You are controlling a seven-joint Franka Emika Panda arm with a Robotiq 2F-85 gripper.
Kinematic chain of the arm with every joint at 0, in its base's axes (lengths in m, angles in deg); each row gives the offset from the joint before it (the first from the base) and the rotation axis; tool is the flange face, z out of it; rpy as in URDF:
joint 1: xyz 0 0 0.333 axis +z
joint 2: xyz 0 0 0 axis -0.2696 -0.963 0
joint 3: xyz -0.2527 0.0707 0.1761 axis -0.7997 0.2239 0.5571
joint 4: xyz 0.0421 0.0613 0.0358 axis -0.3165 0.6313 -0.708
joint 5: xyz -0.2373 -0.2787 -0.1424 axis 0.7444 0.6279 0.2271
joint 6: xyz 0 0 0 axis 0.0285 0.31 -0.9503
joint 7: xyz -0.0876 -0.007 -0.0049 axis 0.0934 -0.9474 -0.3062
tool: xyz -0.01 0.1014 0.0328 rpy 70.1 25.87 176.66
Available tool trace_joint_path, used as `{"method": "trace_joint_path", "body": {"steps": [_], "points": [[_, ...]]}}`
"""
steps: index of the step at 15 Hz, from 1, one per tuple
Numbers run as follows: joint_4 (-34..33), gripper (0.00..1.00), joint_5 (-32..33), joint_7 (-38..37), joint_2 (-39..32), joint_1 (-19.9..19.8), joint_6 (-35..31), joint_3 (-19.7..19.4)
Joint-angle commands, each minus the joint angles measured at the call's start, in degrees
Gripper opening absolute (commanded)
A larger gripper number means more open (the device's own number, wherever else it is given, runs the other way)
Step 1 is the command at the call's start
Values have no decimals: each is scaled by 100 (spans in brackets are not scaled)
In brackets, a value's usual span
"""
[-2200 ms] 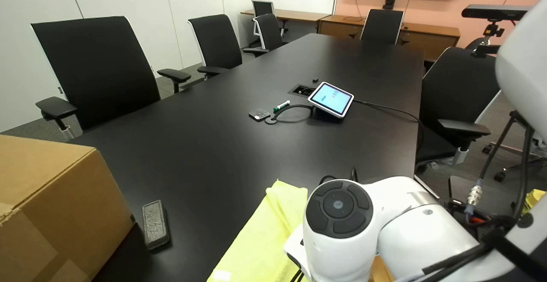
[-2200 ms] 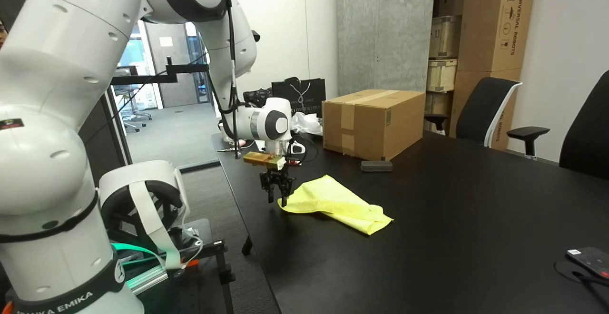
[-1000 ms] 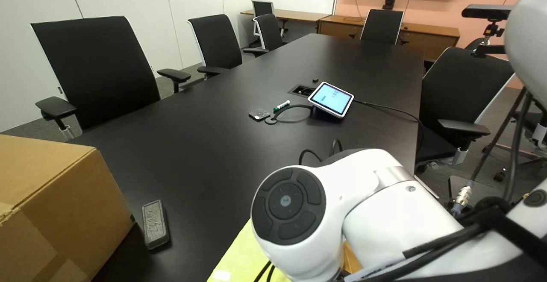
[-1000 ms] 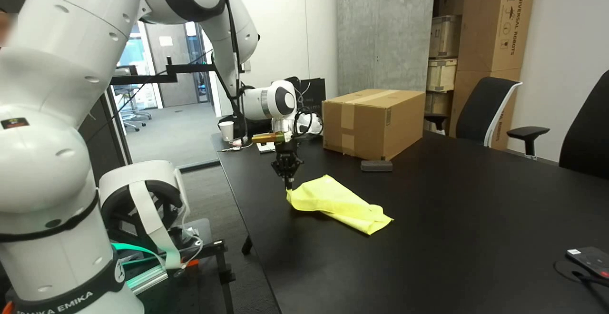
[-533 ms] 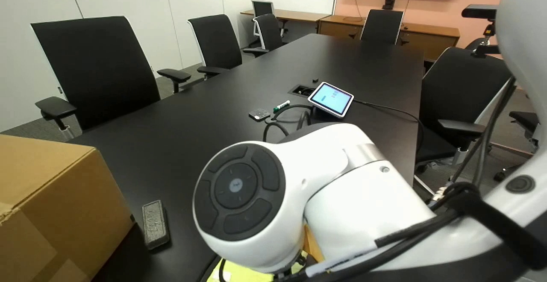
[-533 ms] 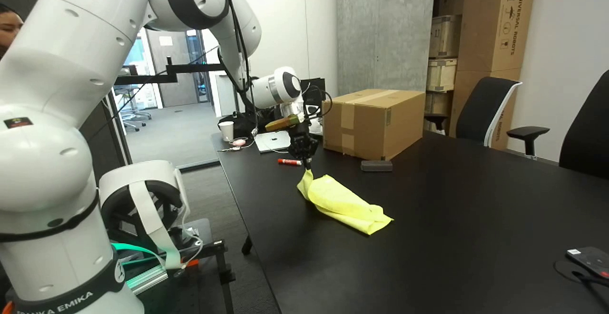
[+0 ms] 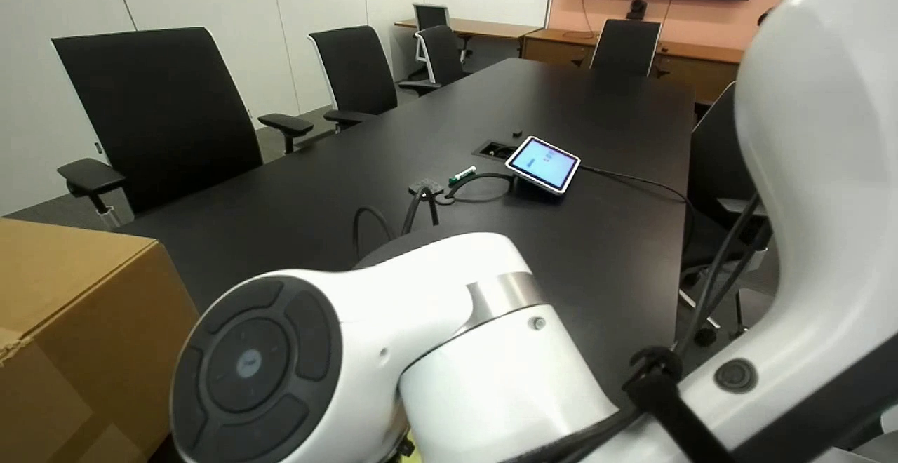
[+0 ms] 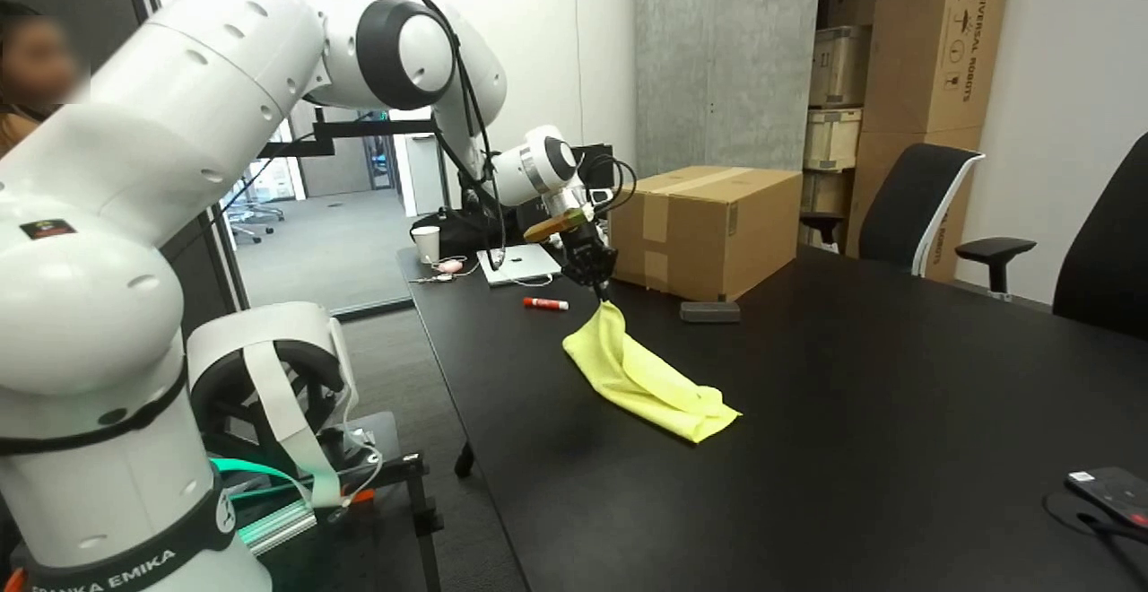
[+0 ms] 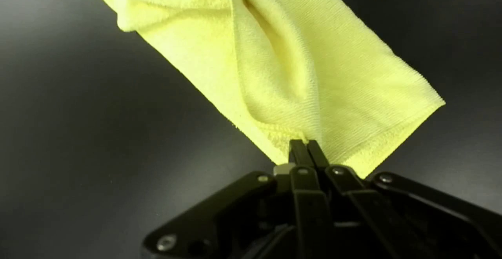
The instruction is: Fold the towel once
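The pale yellow-green towel [image 8: 647, 387] lies crumpled on the dark table, its near end flat and its far corner drawn up to a peak. At that peak the gripper [image 8: 601, 292] is shut on the corner, tilted and above the tabletop. In the wrist view the gripper [image 9: 306, 143] pinches a bit of stitched hem at its tips. From there a loose fold of the towel [image 9: 364, 82] runs up the picture, over a flatter layer below. Only a sliver of towel [image 7: 412, 447] shows in an exterior view, where the arm's white wrist hides the fingers.
A cardboard box [image 8: 708, 231] stands just beyond the gripper, with a dark eraser [image 8: 709, 313] in front of it. A red marker [image 8: 545, 304], a laptop [image 8: 520, 265] and a cup [image 8: 427, 245] lie towards the table's end. A tablet [image 7: 544, 163] stands farther along the table.
The gripper, open at the towel's corner earlier, has shut on it, lifted it and carried it towards the box and eraser. The towel's near end has stayed put.
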Motion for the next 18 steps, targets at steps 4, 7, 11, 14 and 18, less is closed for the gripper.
{"method": "trace_joint_path", "body": {"steps": [4,7,11,14,18], "points": [[-1668,1,285,462,-1085,451,116,-400],[-2105,1,296,481,-1417,546,114,-568],[-2604,30,131,410,-1728,517,145,-704],[-2680,46,186,144,-1746,362,44,-805],[-2029,75,1,-468,-1227,-76,-43,-930]]}}
